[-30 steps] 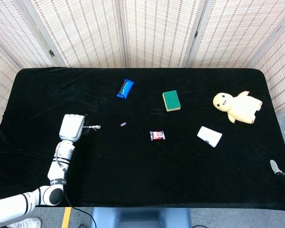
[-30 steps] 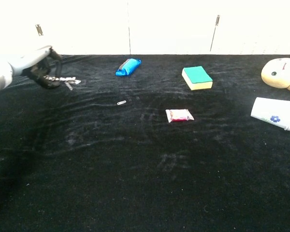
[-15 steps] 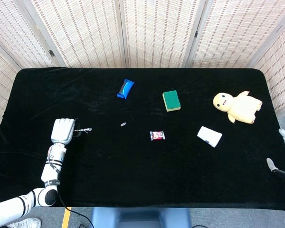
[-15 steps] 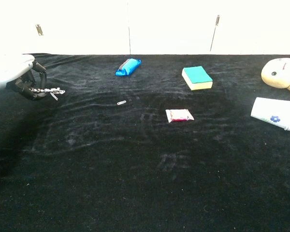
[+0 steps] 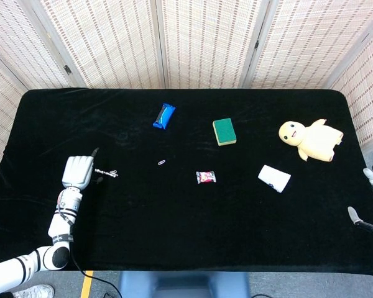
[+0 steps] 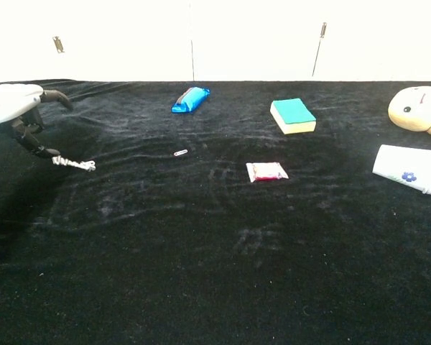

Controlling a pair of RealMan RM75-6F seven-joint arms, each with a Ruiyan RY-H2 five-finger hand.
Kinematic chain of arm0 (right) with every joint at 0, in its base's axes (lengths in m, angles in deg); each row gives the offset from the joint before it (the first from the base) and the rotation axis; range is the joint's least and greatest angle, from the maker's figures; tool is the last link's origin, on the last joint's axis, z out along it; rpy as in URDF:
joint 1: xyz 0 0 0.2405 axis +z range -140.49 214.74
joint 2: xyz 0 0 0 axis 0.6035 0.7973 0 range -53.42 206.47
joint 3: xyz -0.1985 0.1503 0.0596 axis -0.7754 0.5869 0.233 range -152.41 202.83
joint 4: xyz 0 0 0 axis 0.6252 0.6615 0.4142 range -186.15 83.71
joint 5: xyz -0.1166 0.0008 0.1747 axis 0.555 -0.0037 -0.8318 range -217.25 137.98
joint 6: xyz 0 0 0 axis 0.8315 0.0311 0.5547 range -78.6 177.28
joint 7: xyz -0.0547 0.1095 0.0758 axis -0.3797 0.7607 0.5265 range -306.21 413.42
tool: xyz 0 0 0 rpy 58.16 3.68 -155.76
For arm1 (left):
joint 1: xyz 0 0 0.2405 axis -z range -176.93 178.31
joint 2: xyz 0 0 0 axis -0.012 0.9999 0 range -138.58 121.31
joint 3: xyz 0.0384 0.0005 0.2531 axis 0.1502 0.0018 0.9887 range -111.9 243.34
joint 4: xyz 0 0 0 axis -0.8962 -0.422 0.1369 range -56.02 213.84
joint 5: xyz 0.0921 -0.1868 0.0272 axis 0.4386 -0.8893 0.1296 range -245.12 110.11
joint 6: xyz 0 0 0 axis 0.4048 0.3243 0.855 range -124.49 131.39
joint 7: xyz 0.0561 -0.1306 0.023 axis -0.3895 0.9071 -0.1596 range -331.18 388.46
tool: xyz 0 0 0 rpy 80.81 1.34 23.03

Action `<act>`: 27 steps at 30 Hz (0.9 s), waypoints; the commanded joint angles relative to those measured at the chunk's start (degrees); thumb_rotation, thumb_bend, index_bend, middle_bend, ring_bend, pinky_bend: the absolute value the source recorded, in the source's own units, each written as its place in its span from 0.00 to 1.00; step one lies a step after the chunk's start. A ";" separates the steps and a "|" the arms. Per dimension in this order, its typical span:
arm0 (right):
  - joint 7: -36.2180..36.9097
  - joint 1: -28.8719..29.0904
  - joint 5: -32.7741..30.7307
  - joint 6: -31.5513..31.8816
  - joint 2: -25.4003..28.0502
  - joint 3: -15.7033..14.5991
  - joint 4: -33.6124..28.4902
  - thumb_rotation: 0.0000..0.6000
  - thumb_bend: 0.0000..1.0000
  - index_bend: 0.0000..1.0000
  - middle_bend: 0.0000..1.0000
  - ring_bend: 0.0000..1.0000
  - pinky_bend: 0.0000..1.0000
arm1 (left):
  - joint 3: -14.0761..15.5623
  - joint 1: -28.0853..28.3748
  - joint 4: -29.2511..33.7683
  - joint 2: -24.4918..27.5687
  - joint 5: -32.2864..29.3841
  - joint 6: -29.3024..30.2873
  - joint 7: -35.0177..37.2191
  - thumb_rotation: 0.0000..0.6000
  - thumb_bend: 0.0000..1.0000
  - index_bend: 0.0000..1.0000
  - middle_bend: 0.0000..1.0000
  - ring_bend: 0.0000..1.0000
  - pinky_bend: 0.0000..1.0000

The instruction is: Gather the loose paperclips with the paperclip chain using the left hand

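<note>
Left hand [image 6: 14, 108] hovering low at worktop [image 5: 186, 236] edge, fingers [image 6: 37, 147] spreading, chain [image 6: 75, 164] lying beside fingertips. Am judging chain parked far from paperclip [image 5: 161, 162]. Right hand [image 5: 372, 202] idling, fingers apart.

Bare cloth between left hand [image 5: 76, 172] and loose paperclip [image 5: 161, 162].

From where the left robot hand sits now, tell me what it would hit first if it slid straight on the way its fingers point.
The left robot hand points rightward, touching the paperclip chain. Straight on, the first other thing is probably the loose paperclip, though it lies slightly off that line, so the hand might pass it.
</note>
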 commanded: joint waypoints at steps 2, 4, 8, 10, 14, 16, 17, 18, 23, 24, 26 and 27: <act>-0.07 0.02 -0.06 0.02 -0.03 0.00 -0.03 1.00 0.36 0.00 0.04 0.01 0.00 | -0.15 -0.37 0.52 0.41 0.85 0.87 0.87 1.00 0.17 0.16 1.00 1.00 1.00; -0.08 0.04 -0.07 0.01 -0.03 -0.03 0.00 1.00 0.36 0.00 0.04 0.01 0.00 | -0.04 -0.81 1.60 1.16 1.55 1.50 1.39 1.00 0.17 0.16 1.00 1.00 1.00; 0.08 0.03 -0.04 0.07 0.03 -0.06 0.08 1.00 0.36 0.00 0.04 0.01 0.00 | 1.18 -3.03 5.79 4.04 5.80 4.77 4.02 1.00 0.17 0.15 0.98 1.00 1.00; 0.24 -0.07 0.04 0.32 0.05 -0.08 0.13 1.00 0.36 0.00 0.04 0.01 0.00 | 2.59 -5.33 8.36 6.35 11.17 7.92 9.10 1.00 0.17 0.16 0.82 0.89 0.93; -0.09 -0.12 0.15 0.61 -0.09 -0.11 0.20 1.00 0.36 0.00 0.04 0.01 0.00 | 6.92 -10.99 10.90 11.35 22.13 15.80 19.10 1.00 0.18 0.17 0.42 0.45 0.54; -0.53 -0.05 0.39 0.60 -0.21 -0.23 0.11 1.00 0.36 0.00 0.04 0.01 0.00 | 9.56 -14.74 11.32 13.50 26.00 20.76 21.58 1.00 0.18 0.18 0.31 0.32 0.39; -0.70 -0.01 0.51 0.58 -0.23 -0.29 0.08 1.00 0.36 0.00 0.04 0.01 0.00 | 10.70 -16.44 11.42 14.28 27.30 22.87 22.06 1.00 0.18 0.18 0.27 0.26 0.31; -0.86 0.06 0.60 0.56 -0.26 -0.30 0.05 1.00 0.36 0.00 0.04 0.01 0.00 | 12.12 -18.71 11.45 15.10 28.81 25.63 22.66 1.00 0.18 0.18 0.23 0.21 0.25; -2.09 0.85 -0.03 -0.69 -0.59 -0.12 0.05 1.00 0.36 0.00 0.04 0.01 0.00 | 14.83 -25.87 9.33 15.45 30.17 32.82 25.81 1.00 0.18 0.18 0.16 0.10 0.11; -2.31 1.06 -0.01 -1.03 -0.61 -0.16 0.03 1.00 0.36 0.00 0.04 0.01 0.00 | 14.89 -26.67 8.73 15.28 29.95 33.31 26.60 1.00 0.17 0.18 0.15 0.08 0.09; -2.58 1.45 -0.06 -1.64 -0.65 -0.17 0.01 1.00 0.36 0.00 0.04 0.01 0.00 | 14.67 -27.94 7.31 14.75 28.84 33.32 27.83 1.00 0.17 0.18 0.14 0.07 0.07; -2.69 1.59 -0.15 -1.85 -0.66 -0.13 0.04 1.00 0.36 0.00 0.04 0.01 0.00 | 15.05 -28.01 7.04 15.17 28.84 32.43 27.23 1.00 0.17 0.18 0.14 0.06 0.06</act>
